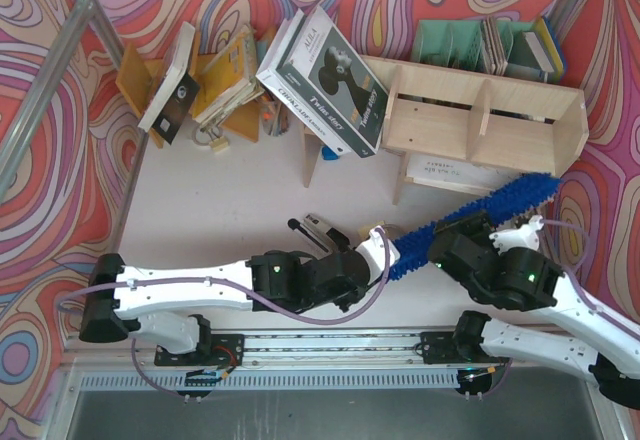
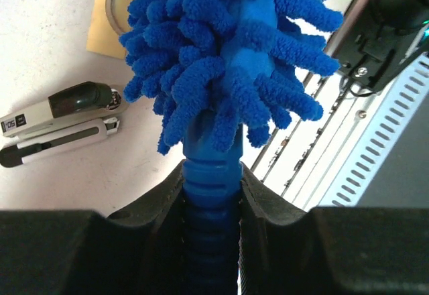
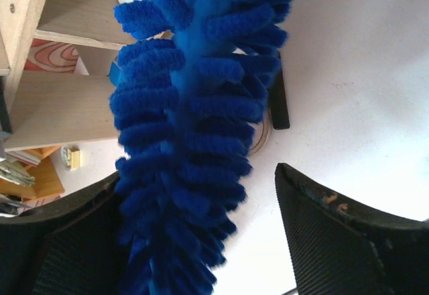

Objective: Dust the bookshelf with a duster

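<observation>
Left gripper [image 2: 211, 178] pinched tight on ribbed dark-blue plastic handle of long fluffy bright-blue chenille duster [image 1: 480, 210], probably to steer sweep. Right gripper [image 3: 201, 194] further up brush, jaws spread, not squeezing; looks like handover. Pale plywood bookshelf [image 1: 480, 120] beyond both, near brush tip.

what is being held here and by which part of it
The left pincer is shut on the duster at its ribbed handle; the right pincer stands open around the fluff.

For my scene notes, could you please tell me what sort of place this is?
Likely a staged robot test cell posing as a study corner: patterned backdrop walls, a plywood bookshelf and leaning books.
</observation>
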`<act>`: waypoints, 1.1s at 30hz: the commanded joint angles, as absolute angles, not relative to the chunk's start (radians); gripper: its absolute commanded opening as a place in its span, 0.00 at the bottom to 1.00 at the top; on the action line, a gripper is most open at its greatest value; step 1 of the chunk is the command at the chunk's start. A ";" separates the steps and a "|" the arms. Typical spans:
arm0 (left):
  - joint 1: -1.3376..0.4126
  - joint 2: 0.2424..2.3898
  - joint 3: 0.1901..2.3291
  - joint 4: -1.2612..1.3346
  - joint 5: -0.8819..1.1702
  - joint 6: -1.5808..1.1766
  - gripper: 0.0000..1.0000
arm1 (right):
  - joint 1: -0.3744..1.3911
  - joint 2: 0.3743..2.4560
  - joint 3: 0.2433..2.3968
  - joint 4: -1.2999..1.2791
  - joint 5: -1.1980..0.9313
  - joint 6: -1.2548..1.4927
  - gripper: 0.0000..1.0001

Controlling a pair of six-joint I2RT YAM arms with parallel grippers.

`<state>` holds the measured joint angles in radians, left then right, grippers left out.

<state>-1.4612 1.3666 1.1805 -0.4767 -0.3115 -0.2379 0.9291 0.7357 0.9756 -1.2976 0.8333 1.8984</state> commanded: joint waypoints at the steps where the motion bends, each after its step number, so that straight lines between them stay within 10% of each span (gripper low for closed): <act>1: -1.500 1.323 1.238 -0.469 -0.370 -0.252 0.00 | 0.928 0.712 1.038 -1.335 0.846 1.851 0.73; 18: -1.557 1.230 1.257 -0.431 -0.458 -0.221 0.04 | 0.928 0.721 1.252 -1.292 0.894 1.647 0.71; 33: -1.559 1.198 1.230 -0.358 -0.499 -0.176 0.30 | 0.928 0.759 1.361 -1.225 0.981 1.598 0.11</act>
<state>-1.5574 1.2510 1.2396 -0.4637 -0.4545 -0.1753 0.9291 0.7589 1.3346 -1.2259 0.9020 1.6318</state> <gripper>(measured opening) 0.347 0.222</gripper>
